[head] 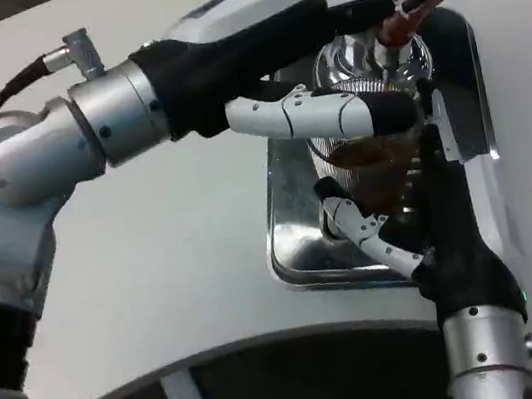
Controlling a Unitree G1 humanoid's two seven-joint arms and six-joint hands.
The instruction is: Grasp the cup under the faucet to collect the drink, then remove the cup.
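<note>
The right hand (392,230) grips a cup (372,164) of brown drink over the tray (291,226); above the cup, the left hand (333,113) presses the faucet (400,21).

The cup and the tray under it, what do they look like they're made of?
The cup looks like clear plastic or glass: the brown drink shows through its wall. Which of the two, the picture leaves open. The tray looks like polished metal, probably stainless steel: its surface is mirror-bright and reflects what is around it.
</note>
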